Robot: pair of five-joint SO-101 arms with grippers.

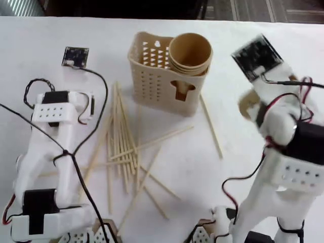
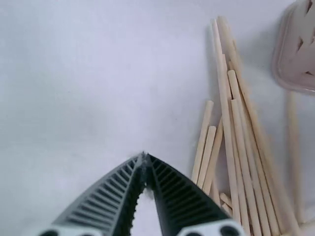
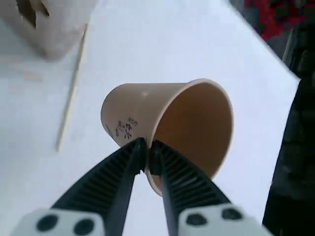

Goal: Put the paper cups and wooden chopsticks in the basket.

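Note:
A beige perforated basket (image 1: pixel 154 76) stands at the table's middle back with stacked paper cups (image 1: pixel 190 53) inside it. Several wooden chopsticks (image 1: pixel 124 144) lie scattered in front of it. One more chopstick (image 1: pixel 211 126) lies alone to its right. My right gripper (image 3: pixel 147 150) is shut on the rim of a tan paper cup (image 3: pixel 167 123), held tilted above the table to the right of the basket (image 3: pixel 49 24). A bit of that cup (image 1: pixel 247 105) peeks out under the right arm. My left gripper (image 2: pixel 145 157) is shut and empty over bare table beside the chopstick ends (image 2: pixel 236 142).
Black cables (image 1: pixel 93 116) trail over the table by the left arm. A corner of the basket (image 2: pixel 298 54) lies beyond the chopsticks in the left wrist view. The table's far edge runs along the back, with dark floor behind.

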